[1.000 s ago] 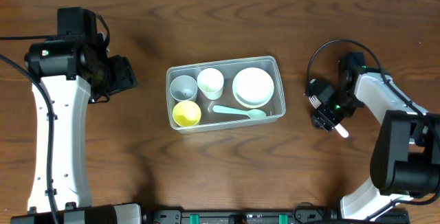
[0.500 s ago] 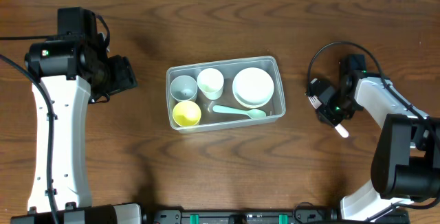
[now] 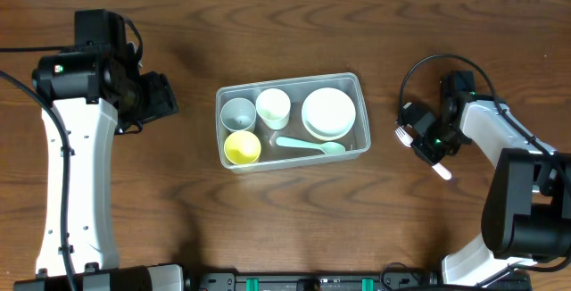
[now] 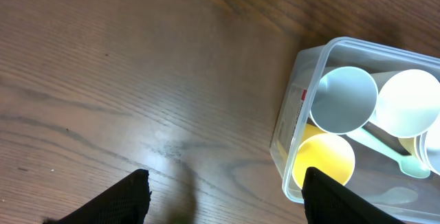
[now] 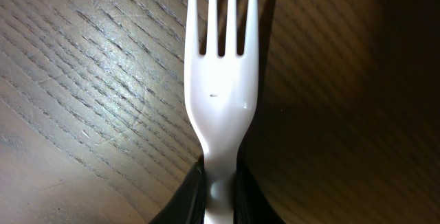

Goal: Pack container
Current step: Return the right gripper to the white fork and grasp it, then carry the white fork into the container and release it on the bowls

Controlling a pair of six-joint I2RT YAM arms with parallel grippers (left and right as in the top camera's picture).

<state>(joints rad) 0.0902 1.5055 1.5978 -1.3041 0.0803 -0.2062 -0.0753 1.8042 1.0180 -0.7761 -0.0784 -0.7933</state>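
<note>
The clear container (image 3: 291,81) sits mid-table and holds a grey-blue cup (image 3: 238,112), a white cup (image 3: 273,107), a yellow cup (image 3: 242,148), stacked white bowls (image 3: 328,112) and a mint spoon (image 3: 310,145). To its right, my right gripper (image 3: 426,139) is shut on a white plastic fork (image 5: 220,80). The jaws pinch the fork's neck, its tines point toward the container, and its handle end (image 3: 443,171) sticks out behind. My left gripper (image 3: 156,99) hangs open and empty left of the container (image 4: 292,114), above bare wood, fingers (image 4: 130,196) wide apart.
Dark wooden tabletop (image 3: 294,220) surrounds the container. The left arm's white link (image 3: 76,184) runs down the left side and the right arm's link (image 3: 500,135) curves along the right edge.
My right gripper has shut on the fork, and the tines now show at its left side. The left arm and the container's contents have not moved.
</note>
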